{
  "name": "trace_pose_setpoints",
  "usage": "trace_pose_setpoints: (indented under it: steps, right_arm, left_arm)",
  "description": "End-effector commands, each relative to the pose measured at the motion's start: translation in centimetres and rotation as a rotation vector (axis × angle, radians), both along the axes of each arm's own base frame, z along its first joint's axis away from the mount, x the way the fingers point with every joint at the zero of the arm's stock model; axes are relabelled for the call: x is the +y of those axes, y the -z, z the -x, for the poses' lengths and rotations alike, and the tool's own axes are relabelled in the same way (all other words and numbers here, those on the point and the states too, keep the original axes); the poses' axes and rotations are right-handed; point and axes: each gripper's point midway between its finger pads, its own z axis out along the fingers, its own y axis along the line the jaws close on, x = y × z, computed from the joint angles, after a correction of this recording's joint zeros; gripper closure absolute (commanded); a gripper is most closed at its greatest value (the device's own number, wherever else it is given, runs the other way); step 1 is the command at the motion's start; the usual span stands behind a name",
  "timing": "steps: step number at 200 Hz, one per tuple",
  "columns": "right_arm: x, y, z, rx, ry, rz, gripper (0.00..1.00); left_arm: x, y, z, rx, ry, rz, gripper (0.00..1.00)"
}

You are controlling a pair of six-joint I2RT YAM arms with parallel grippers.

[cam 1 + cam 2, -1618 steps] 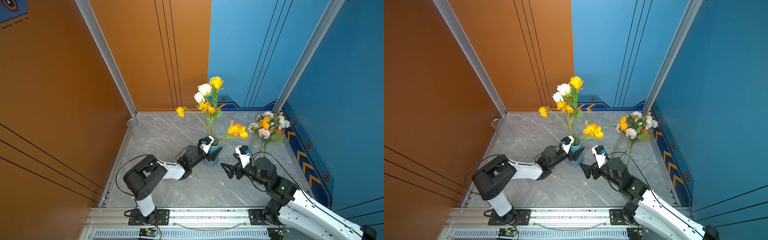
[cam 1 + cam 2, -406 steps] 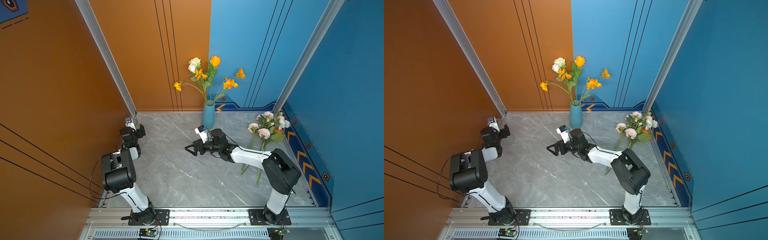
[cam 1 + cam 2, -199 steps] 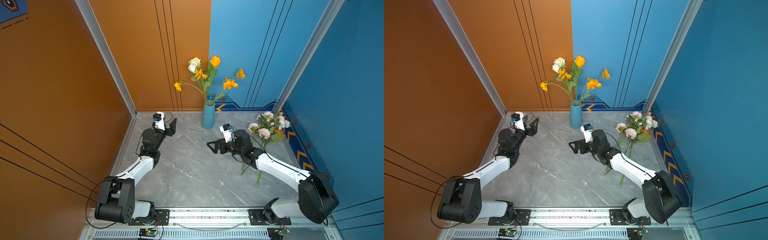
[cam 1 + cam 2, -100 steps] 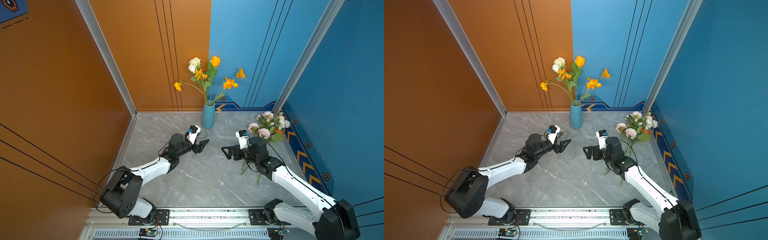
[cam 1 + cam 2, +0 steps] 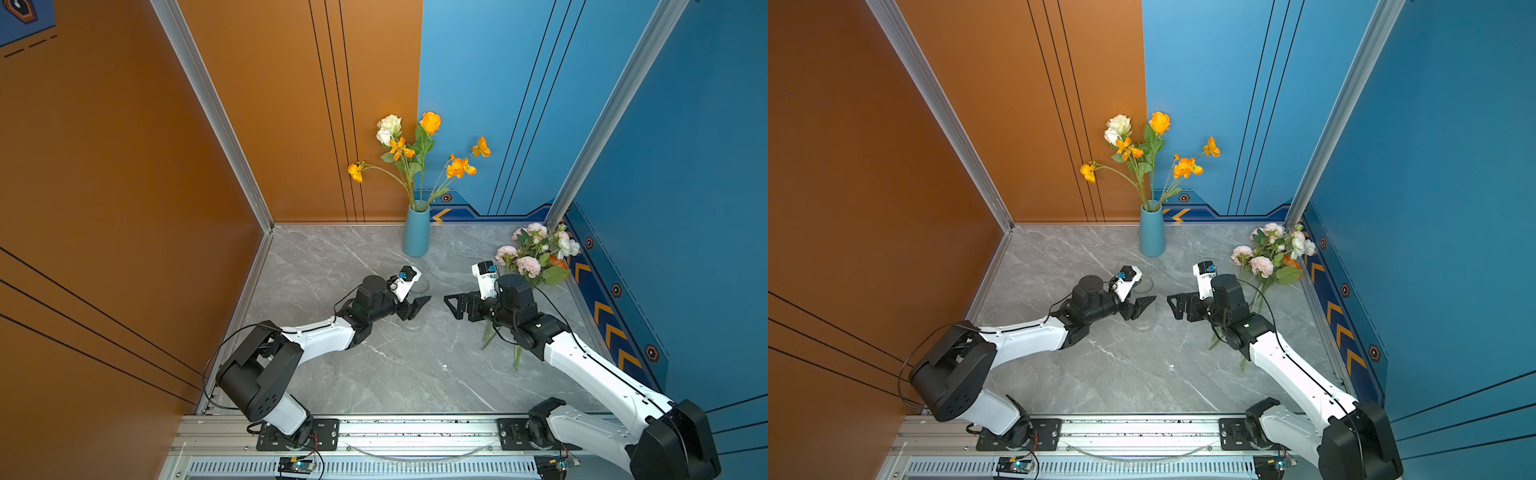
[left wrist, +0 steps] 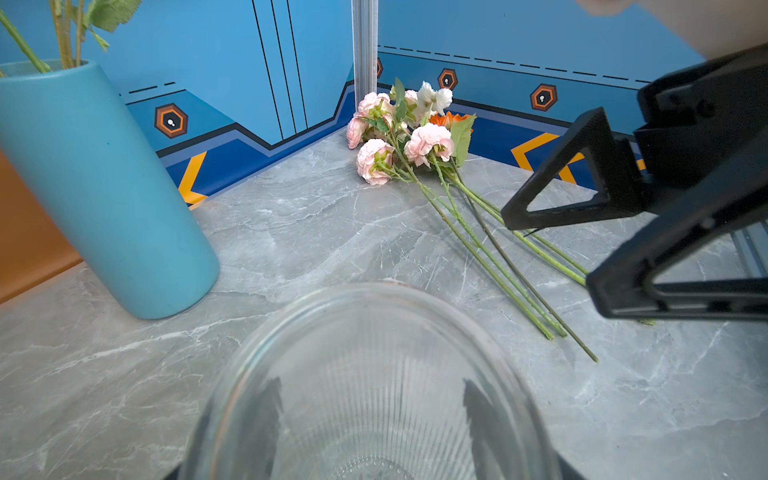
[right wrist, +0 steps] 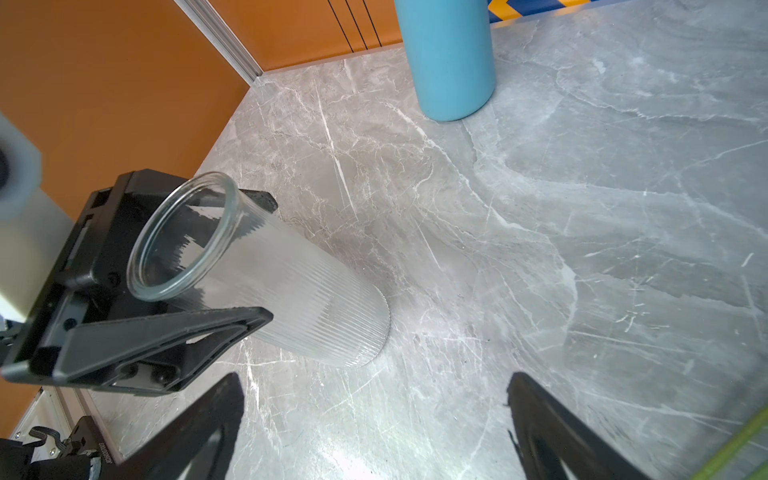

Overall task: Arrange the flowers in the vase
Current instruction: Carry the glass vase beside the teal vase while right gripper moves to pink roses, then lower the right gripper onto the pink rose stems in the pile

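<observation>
So the left pincer is clamping the clear glass vase standing on the surface, and the right pincer is hanging wide open and empty, facing away from the flowers, which are lying right beside its arm, stems running front-to-back, blossoms at the far end.

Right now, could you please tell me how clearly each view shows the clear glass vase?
Right wrist view: the ribbed glass vase is sharp, with marble showing through its wall. Left wrist view: its rim looms close and slightly soft, while the pink flowers beyond are crisp. Both top views: it almost vanishes against the grey marble tabletop.
</observation>
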Motion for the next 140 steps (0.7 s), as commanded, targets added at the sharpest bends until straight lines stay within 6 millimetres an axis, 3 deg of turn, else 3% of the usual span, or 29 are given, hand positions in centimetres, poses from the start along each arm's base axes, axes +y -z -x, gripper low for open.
trace_pose_setpoints:
  steps: [1,78,93,97,99,101,140]
  right_arm:
    - [-0.7,0.5,0.0,0.014,0.022,0.02,0.0]
    - [-0.4,0.0,-0.5,0.008,0.014,0.017,0.0]
    - [-0.5,-0.1,-0.6,0.004,0.016,0.019,0.0]
    - [-0.6,-0.1,-0.6,0.005,0.019,0.02,0.0]
    - [-0.6,-0.1,-0.6,0.005,0.019,0.022,0.0]
    - [-0.6,0.0,-0.6,0.007,0.02,0.024,0.0]
    - [-2.3,0.5,-1.7,0.048,0.095,0.006,0.0]
  left_arm:
    - [-0.8,-4.0,-1.0,-0.125,-0.008,0.066,0.56]
    - [-1.3,-2.5,-0.9,-0.11,-0.002,0.066,0.45]
    - [-1.3,-2.3,-0.8,-0.11,-0.006,0.063,0.34]
    - [-1.2,-2.3,-0.8,-0.111,-0.011,0.062,0.25]
    - [-1.3,-2.3,-0.8,-0.112,-0.015,0.061,0.08]
    - [-1.2,-2.2,-0.8,-0.112,-0.016,0.06,0.0]
    - [-0.9,-2.1,-0.9,-0.111,-0.029,0.056,0.02]
